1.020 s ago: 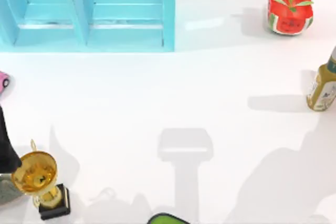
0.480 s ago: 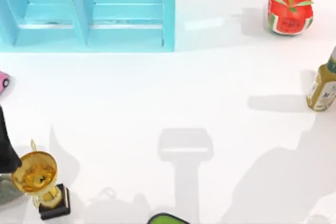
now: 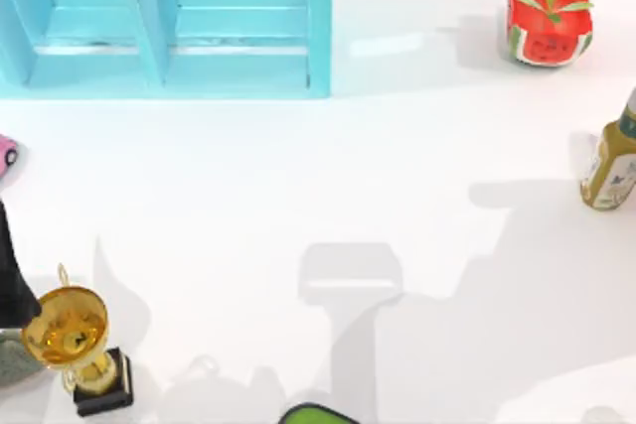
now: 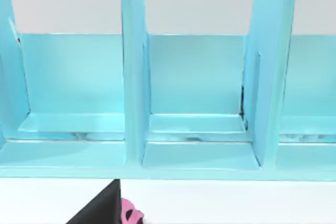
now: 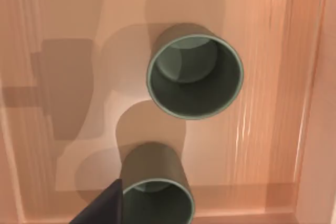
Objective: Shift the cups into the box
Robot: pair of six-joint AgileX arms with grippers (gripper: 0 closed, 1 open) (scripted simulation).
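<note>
Both cups (image 5: 194, 76) stood upright in the box (image 5: 262, 103) below the right wrist, seemingly light, rigid, best pinched at the rim; finger state unclear.

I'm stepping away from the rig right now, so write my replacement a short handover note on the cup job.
Right wrist view looks straight down into the wooden box. Both cups stand upright on its floor, apart. The dark tip at that view's edge does not show its fingers.
Left arm is parked at the table's left edge by the trophy.
Done: cups boxed. Left: apparently only pulling the right arm back.
</note>
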